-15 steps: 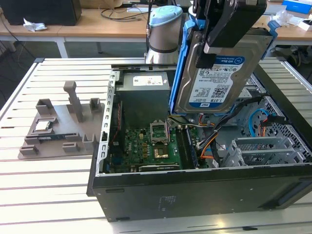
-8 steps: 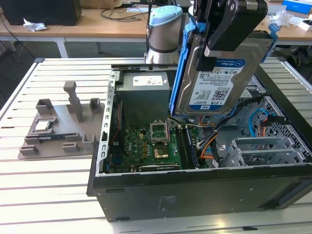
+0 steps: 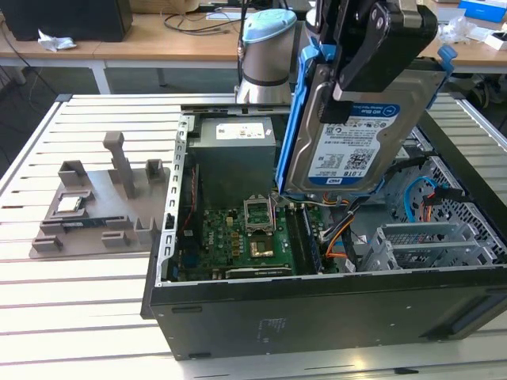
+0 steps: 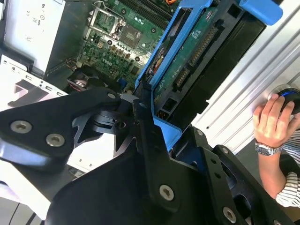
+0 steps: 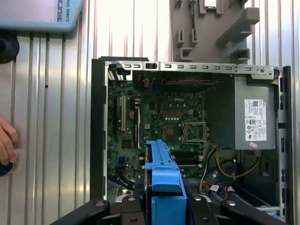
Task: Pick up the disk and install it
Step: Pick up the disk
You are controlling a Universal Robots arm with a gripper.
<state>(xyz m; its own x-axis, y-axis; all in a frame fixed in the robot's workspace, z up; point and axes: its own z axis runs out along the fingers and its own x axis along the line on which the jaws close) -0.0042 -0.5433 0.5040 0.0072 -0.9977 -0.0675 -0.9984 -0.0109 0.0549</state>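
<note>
Silver disk [image 3: 348, 134] in a blue frame, up in the air over the open computer box [image 3: 317, 317], touching nothing but the gripper [image 3: 354, 83]. Held nearly upright and tilted a little, label side facing out in the exterior view. Squeezed near its top between two black fingers [image 4: 145, 133], one pressed on each flat side, with the blue frame poking out between them in the first wrist view. Picking-up part looks done; putting-in part not yet done. Hangs above the green board [image 3: 230, 237] and a tangle of wires, with the grey metal cage [image 3: 432, 237] lower down toward the exterior view's right. Most likely calls for lining the disk up straight with its slot and going in slowly, so as not to catch the orange and blue wires. Off to the side, a grey stand [image 3: 95, 206] on the slatted table [image 3: 79, 317], and a person's hand [image 4: 272, 117] out on the table beside the box.
</note>
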